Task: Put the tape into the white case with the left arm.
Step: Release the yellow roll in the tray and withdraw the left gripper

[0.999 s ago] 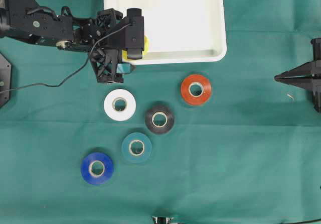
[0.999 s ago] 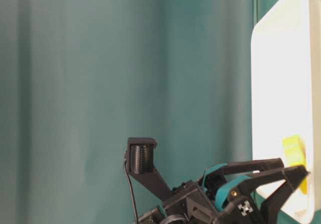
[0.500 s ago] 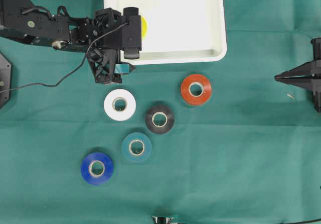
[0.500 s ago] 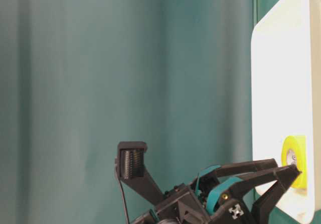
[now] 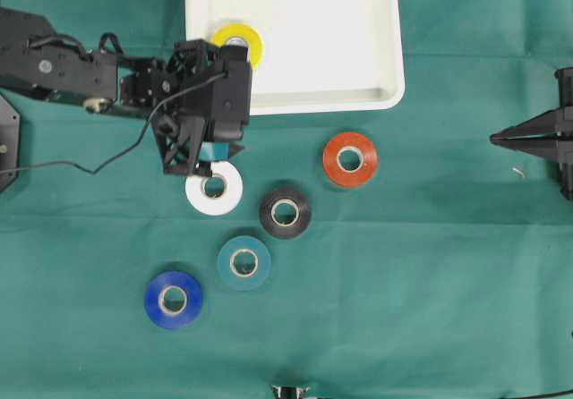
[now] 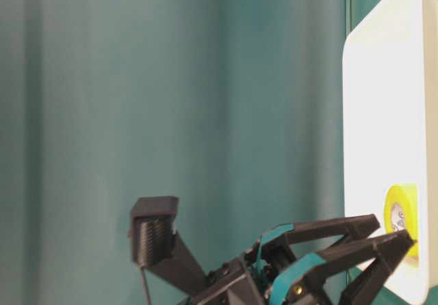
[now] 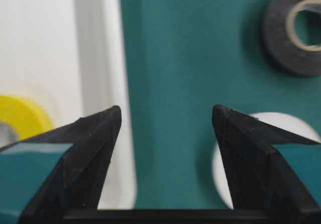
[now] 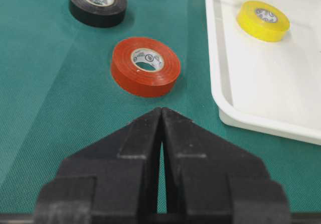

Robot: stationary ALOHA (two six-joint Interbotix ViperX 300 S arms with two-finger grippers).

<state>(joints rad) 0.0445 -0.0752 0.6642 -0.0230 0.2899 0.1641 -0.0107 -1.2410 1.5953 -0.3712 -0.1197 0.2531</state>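
A yellow tape (image 5: 236, 44) lies flat in the near-left part of the white case (image 5: 358, 23), free of any finger. My left gripper (image 5: 235, 113) hangs open and empty over the green cloth, between the case's rim (image 7: 113, 58) and the white tape (image 5: 214, 186). In the left wrist view the gripper (image 7: 165, 111) has bare cloth between its tips, with the yellow tape (image 7: 20, 116) to the left. The side view shows the teal-banded gripper (image 6: 393, 228) just outside the case (image 6: 383, 113). My right gripper (image 8: 161, 111) is shut at the right edge.
Several loose rolls lie on the cloth in front of the case: red tape (image 5: 349, 159), black tape (image 5: 285, 211), teal tape (image 5: 243, 262) and blue tape (image 5: 174, 299). The right gripper (image 5: 494, 137) points in from the right edge. A cable trails from the left arm.
The yellow tape left the left gripper and now lies flat in the case. The left gripper has drawn back out over the rim toward the white tape, jaws staying apart.
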